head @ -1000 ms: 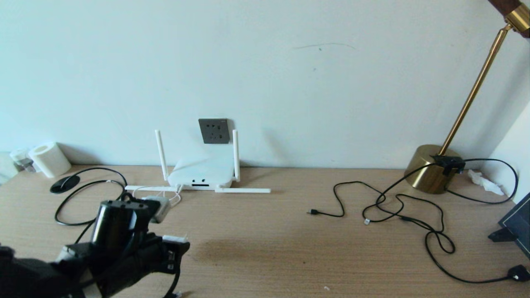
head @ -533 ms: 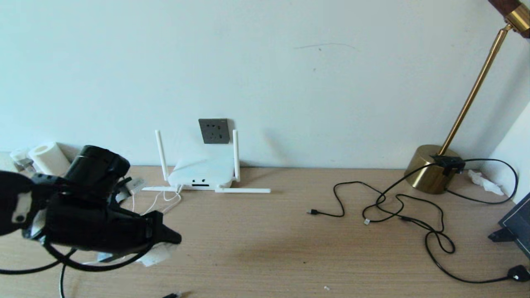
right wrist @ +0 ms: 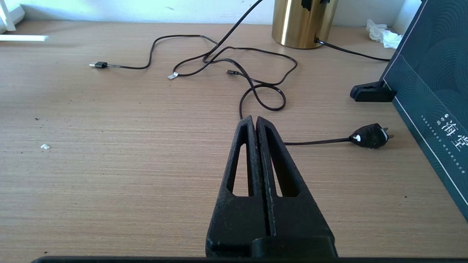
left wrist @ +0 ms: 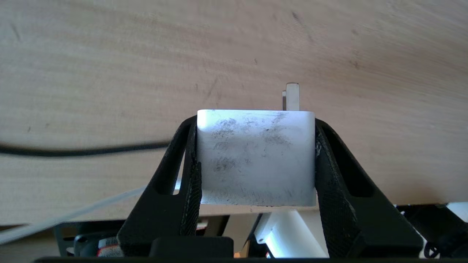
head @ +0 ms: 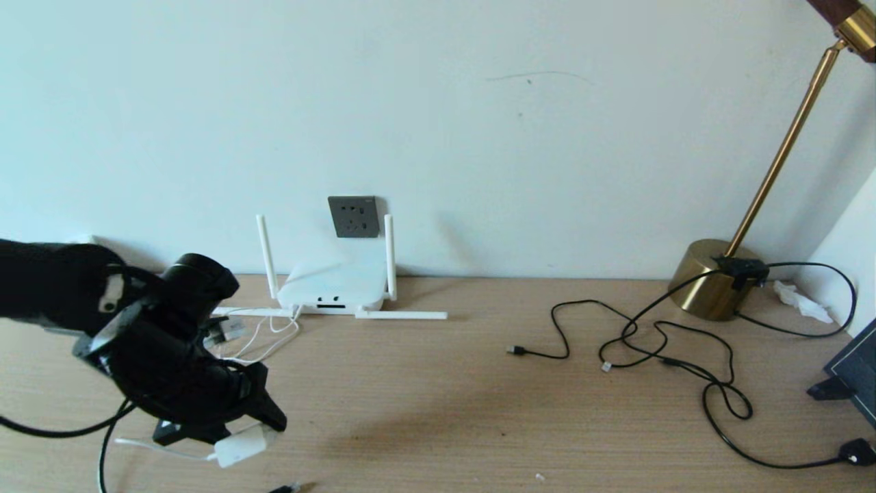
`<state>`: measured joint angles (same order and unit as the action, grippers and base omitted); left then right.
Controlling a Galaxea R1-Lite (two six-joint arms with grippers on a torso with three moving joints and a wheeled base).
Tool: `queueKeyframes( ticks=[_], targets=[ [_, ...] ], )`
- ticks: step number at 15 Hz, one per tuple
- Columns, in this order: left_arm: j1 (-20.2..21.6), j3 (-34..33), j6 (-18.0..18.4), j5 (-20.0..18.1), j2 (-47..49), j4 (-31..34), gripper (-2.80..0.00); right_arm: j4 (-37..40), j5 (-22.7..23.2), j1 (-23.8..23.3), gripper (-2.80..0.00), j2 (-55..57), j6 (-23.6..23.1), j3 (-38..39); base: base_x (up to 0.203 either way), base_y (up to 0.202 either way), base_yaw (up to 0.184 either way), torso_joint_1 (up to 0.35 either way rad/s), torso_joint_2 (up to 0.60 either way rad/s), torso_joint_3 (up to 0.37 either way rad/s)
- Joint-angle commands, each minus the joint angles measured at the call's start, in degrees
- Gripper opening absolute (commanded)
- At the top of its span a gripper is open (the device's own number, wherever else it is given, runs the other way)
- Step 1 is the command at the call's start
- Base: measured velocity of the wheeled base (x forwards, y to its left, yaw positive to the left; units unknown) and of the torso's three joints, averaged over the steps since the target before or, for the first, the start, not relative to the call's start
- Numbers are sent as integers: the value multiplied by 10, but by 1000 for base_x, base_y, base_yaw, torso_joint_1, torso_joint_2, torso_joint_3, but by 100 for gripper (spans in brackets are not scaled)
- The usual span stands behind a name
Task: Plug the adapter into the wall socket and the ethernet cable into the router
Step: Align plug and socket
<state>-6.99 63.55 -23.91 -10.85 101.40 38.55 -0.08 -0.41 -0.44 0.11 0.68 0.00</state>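
Observation:
My left gripper (head: 254,430) hangs over the table's front left, shut on the adapter (head: 238,445), a white cube. In the left wrist view the adapter (left wrist: 256,157) sits squarely between both fingers (left wrist: 329,171), and one metal prong (left wrist: 292,95) points away over the wood. Its thin white cord (head: 267,339) trails back toward the router (head: 332,287), which lies against the wall with two antennas up. The dark grey wall socket (head: 354,216) is on the wall just above it. The ethernet cable's plug (head: 287,488) lies at the table's front edge. My right gripper (right wrist: 256,118) is shut and empty over the right side of the table.
A brass lamp base (head: 712,277) stands at the back right. Thin black cords (head: 657,342) loop over the table in front of it, ending in a small USB plug (head: 517,350) and a black mains plug (head: 855,452). A dark box (head: 855,370) leans at the right edge.
The left arm rose and swung left with the adapter, then came down and turned. The adapter now hangs near the front edge. The white cord was dragged along.

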Motion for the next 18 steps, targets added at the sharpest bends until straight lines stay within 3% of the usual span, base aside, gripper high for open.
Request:
queueKeyframes(
  ticks=[1,7,12,18],
  targets=[
    [10,15,2,-1,43,3,-280,-1,0,0,-280,0,0,0,0,0,0,0,0,0],
    [52,71,20,-2,116,15,-280,0,0,0,-280,0,0,0,0,0,0,0,0,0],
    [71,164,59,-55,156,144,-280,0,0,0,-280,0,0,0,0,0,0,0,0,0],
    [78,194,69,-58,201,146,-280,0,0,0,-280,0,0,0,0,0,0,0,0,0]
  ],
)
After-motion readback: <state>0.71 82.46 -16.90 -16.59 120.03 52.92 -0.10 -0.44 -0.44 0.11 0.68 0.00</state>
